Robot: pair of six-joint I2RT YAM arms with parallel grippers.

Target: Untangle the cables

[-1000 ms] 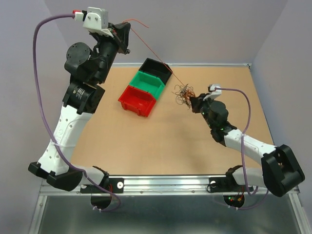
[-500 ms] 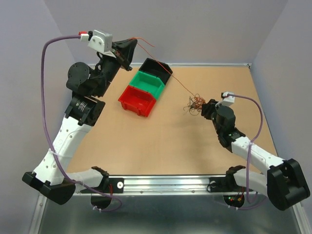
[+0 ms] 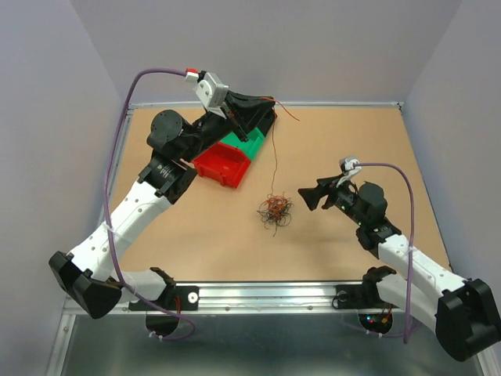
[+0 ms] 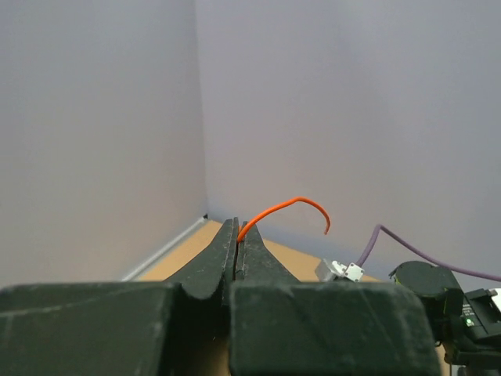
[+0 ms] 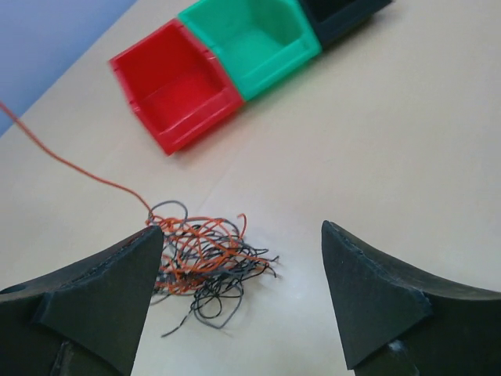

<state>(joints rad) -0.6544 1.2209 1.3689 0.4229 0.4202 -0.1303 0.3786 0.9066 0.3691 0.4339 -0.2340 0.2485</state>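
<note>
Cables (image 3: 275, 210), top view: knotted clump hanging over desk (image 3: 235, 251), betw. bins (image 3: 221, 163) & right hand (image 3: 307, 197). One red-orange strand (image 3: 275, 153) led up to left hand (image 3: 266, 103), raised over bins. Est. early stage, bulk untouched.
Left wrist: hand pressed together, strand pinched.
Right wrist: hand spread wide, low, aimed at clump, nothing held.

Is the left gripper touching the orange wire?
Touching. The left wrist view shows the orange wire pinched in the shut left gripper, its free end curling out above.
</note>
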